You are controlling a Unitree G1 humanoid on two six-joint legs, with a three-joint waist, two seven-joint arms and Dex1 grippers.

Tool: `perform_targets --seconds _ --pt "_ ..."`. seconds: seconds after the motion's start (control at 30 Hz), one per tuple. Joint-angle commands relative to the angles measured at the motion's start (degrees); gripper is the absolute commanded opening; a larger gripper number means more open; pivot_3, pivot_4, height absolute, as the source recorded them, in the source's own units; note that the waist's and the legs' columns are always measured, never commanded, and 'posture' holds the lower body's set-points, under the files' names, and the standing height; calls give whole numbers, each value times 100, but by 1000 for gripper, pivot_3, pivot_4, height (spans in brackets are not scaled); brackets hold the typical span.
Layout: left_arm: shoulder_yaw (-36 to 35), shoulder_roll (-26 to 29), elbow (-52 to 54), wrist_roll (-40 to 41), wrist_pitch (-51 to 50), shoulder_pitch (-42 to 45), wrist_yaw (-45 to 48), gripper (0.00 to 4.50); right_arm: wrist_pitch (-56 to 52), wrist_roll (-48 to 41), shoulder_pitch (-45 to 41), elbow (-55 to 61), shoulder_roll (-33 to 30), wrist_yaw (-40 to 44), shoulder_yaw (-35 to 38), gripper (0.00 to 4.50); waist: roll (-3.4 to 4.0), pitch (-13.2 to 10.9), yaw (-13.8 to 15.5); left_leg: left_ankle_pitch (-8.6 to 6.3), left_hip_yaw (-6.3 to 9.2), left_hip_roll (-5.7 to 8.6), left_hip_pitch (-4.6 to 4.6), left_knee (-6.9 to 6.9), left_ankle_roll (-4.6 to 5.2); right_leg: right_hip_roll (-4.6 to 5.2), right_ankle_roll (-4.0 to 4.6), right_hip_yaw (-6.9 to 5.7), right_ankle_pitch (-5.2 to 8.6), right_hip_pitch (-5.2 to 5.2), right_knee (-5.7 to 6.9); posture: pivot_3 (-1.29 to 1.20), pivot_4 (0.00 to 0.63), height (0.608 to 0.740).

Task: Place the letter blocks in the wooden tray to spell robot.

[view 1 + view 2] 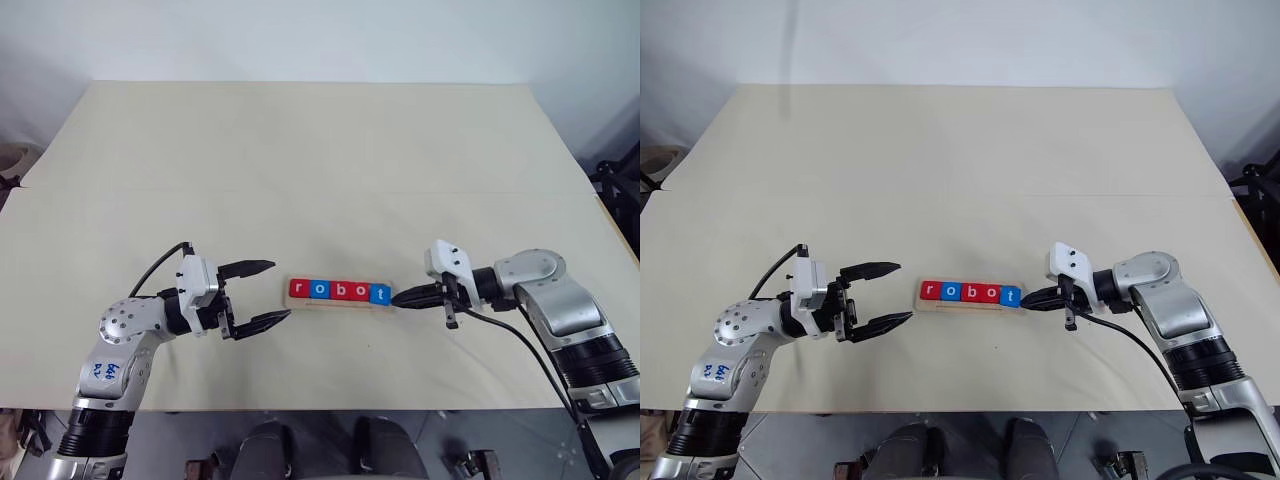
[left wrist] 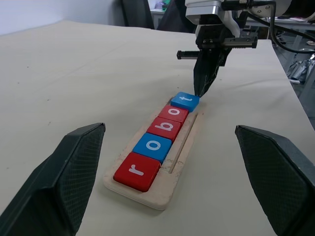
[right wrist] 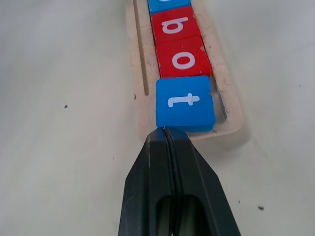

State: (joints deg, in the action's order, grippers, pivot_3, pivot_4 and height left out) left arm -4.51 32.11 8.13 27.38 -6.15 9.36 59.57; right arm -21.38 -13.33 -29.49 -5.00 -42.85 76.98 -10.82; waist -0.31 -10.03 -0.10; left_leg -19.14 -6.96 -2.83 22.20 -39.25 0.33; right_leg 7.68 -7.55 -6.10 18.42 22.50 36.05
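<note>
The wooden tray (image 2: 182,162) lies near the table's front edge, between my two grippers. In it sit the letter blocks (image 1: 339,291) in a row: red r (image 2: 137,169), blue o (image 2: 152,146), red b (image 2: 165,127), red o (image 2: 173,112), blue t (image 3: 184,102). My right gripper (image 1: 398,297) is shut with nothing between its fingers, its tips right at the t block's outer edge at the tray's right end. My left gripper (image 1: 270,291) stands open just left of the tray, holding nothing.
The tan table (image 1: 320,170) stretches wide behind the tray. A black cable (image 1: 530,355) trails from my right wrist toward the front edge. Dark equipment (image 1: 622,175) stands beyond the table's right side.
</note>
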Motion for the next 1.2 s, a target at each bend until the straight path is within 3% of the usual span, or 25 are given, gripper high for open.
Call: perform_targets --seconds 0.03,0.47,0.67,1.2 --pt "-102 20 147 81 53 -36 -17 4500 12 -15 -58 126 40 -129 60 9 0 0 -2 0 0 0 0 0 0 0 0 0 0 0 0 0 150 740" --pt "-33 -42 110 64 58 8 -33 4500 -38 33 -91 194 -3 -276 107 9 0 0 -2 0 -1 0 0 0 0 0 0 0 0 0 0 0 150 740" --pt "-40 -54 75 48 74 24 -20 4500 -496 -393 33 615 -183 0 228 9 0 0 2 0 1 0 0 0 0 0 0 0 0 0 0 0 150 740" --pt "-73 -27 78 55 57 26 -6 4500 -405 -107 50 480 245 -544 -36 9 0 0 2 0 0 0 0 0 0 0 0 0 0 0 0 0 150 740"
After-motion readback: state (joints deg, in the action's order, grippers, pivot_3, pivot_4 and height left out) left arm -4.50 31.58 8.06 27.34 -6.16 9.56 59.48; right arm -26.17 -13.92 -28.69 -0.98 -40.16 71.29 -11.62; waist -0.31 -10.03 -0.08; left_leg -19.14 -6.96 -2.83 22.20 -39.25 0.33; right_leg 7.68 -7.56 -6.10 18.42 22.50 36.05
